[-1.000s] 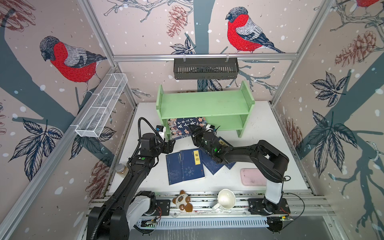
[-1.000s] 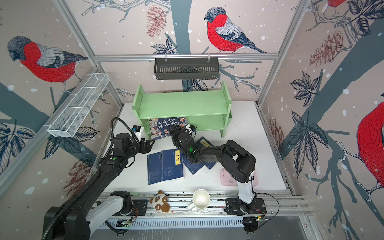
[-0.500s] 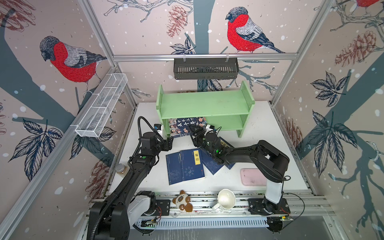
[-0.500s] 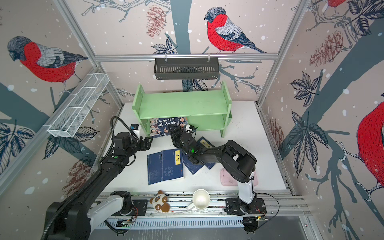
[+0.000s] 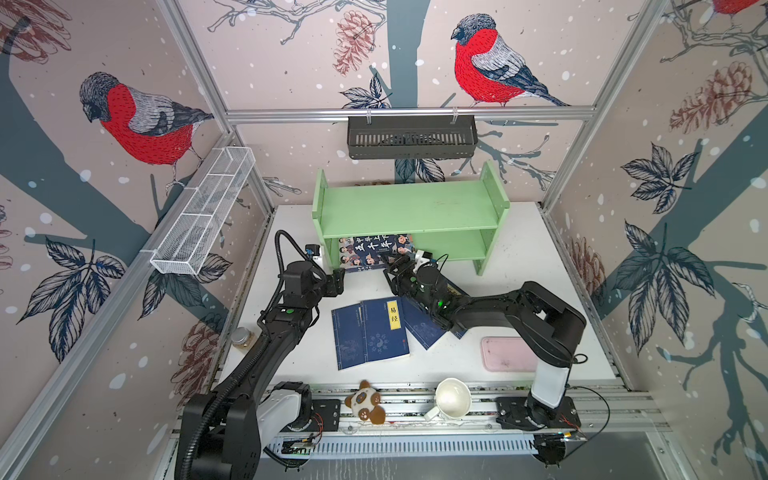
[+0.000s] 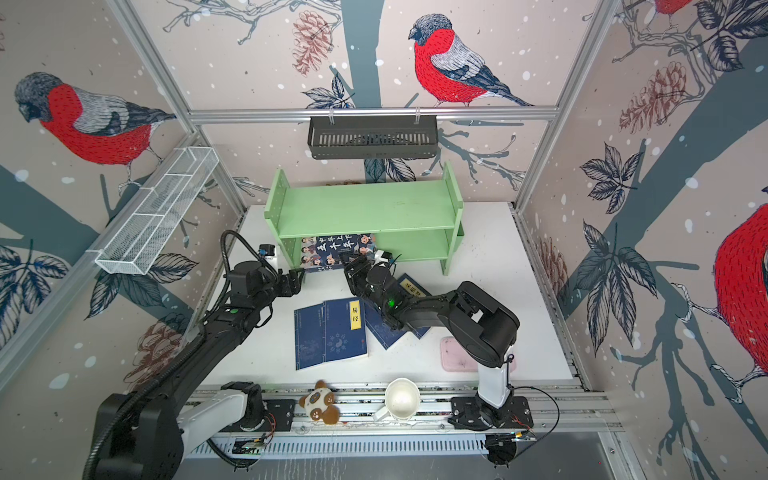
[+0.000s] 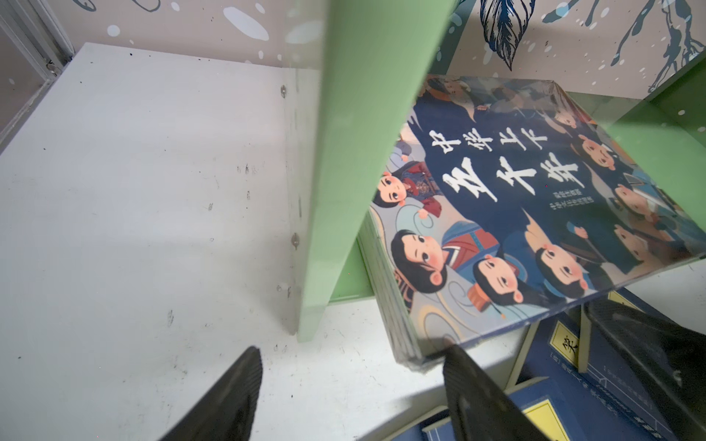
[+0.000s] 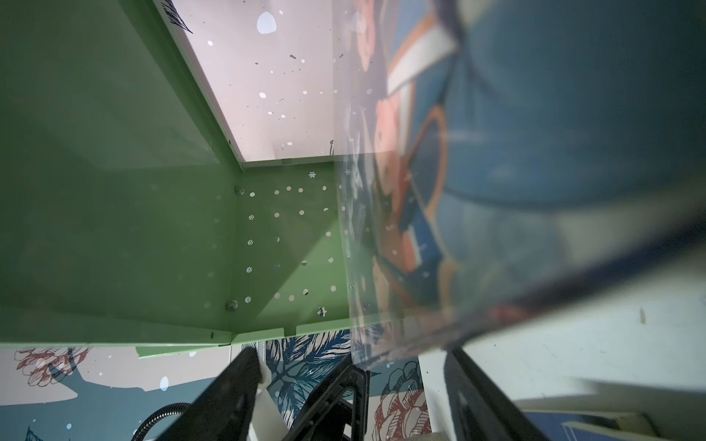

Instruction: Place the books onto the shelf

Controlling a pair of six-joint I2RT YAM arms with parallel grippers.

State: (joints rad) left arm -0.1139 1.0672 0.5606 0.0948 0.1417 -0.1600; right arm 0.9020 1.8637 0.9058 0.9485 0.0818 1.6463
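Cartoon book (image 5: pixel 376 251) on shelf (image 5: pixel 411 208), between left gripper (image 5: pixel 338 277) and right gripper (image 5: pixel 390 268), both spread

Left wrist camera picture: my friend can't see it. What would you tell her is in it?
A cartoon book with white Chinese characters lies partly inside the green shelf, its near end sticking out over the white table. The left gripper stands open and empty close to it, and navy books with yellow labels lie nearby.

Likely lab test cell, aluminium frame (image 5: pixel 407 111)
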